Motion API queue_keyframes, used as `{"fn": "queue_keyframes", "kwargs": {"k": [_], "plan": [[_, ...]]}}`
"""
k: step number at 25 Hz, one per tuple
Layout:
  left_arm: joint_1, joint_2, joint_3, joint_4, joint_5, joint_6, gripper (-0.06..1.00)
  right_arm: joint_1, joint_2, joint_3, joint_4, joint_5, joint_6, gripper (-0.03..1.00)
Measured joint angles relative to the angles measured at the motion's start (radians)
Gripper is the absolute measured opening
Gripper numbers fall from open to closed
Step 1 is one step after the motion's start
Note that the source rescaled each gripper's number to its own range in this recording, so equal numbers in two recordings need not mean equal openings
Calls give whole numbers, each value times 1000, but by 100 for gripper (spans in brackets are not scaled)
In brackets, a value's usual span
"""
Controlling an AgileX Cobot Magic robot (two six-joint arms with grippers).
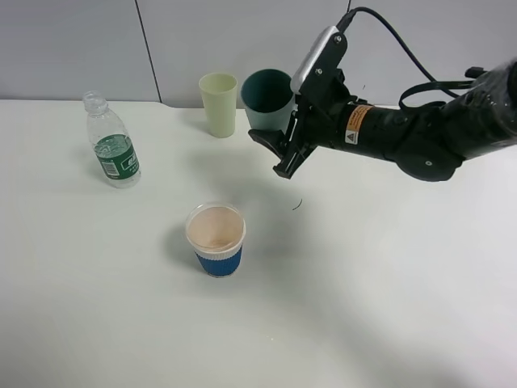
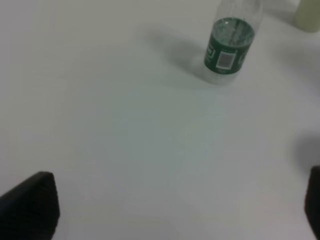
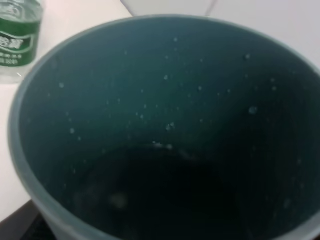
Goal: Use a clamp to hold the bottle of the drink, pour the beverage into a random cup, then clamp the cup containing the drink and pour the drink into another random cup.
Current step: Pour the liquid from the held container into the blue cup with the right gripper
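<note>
A clear bottle [image 1: 111,145] with a green label stands uncapped at the left and holds a little liquid; it also shows in the left wrist view [image 2: 227,47]. My right gripper [image 1: 277,153] is raised at the back centre. Its fingers pinch the wall of a teal cup [image 1: 266,95], and it looks shut on the cup. The right wrist view looks into the teal cup [image 3: 165,125], which has droplets on its inner wall. A pale green cup [image 1: 219,103] stands beside it. A paper cup with a blue sleeve [image 1: 216,238] stands in the middle. My left gripper [image 2: 172,210] is open over bare table.
The white table [image 1: 388,291] meets a grey wall at the back. The right arm [image 1: 420,133] and its cables reach in from the right. A small dark mark [image 1: 297,204] lies on the table near the paper cup.
</note>
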Motion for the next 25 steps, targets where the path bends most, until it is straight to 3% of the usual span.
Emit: {"fn": "queue_keyframes", "kwargs": {"k": [11, 15, 25], "plan": [[0, 0, 0, 0, 0, 0, 100, 0, -1, -24, -109, -21, -12, 1], [0, 0, 0, 0, 0, 0, 100, 0, -1, -24, -134, -32, -71, 1], [0, 0, 0, 1, 0, 0, 100, 19, -1, -24, -138, -38, -98, 1]]}}
